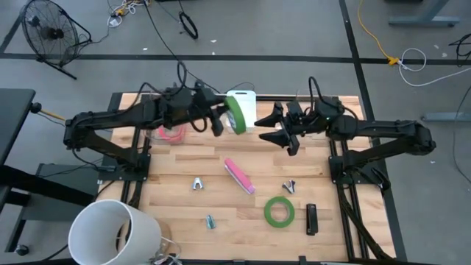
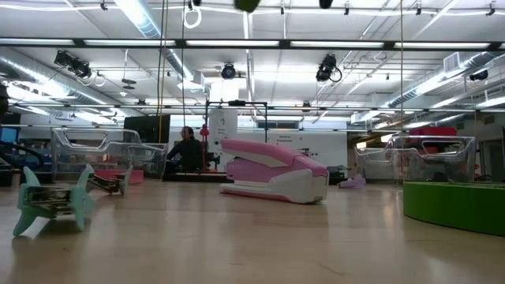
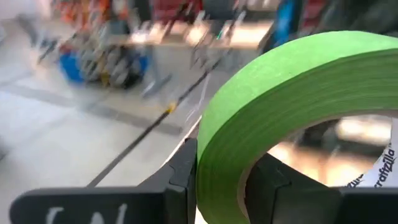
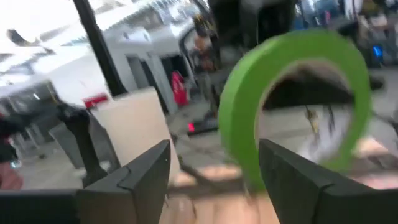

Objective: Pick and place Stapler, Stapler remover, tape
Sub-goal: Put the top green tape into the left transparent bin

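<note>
Green tape ring | clamped upright in left gripper | right gripper just beside, fingers spread, empty

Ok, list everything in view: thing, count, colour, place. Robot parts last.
Tape rolls: three. One green, held on edge above the table's far middle; one green, flat at near right; one red-pink, in a clear container at far left.
Stapler: one, pink, table centre.
Black stapler: one, near right edge.
Staple removers: three. Two metallic either side of the pink stapler, one teal near front.
White box: one, far middle.
White bucket: one, near-left corner.
Fan: one, black, floor.
Left gripper: shut on the raised roll.
Right gripper: open, beside that roll.
</note>
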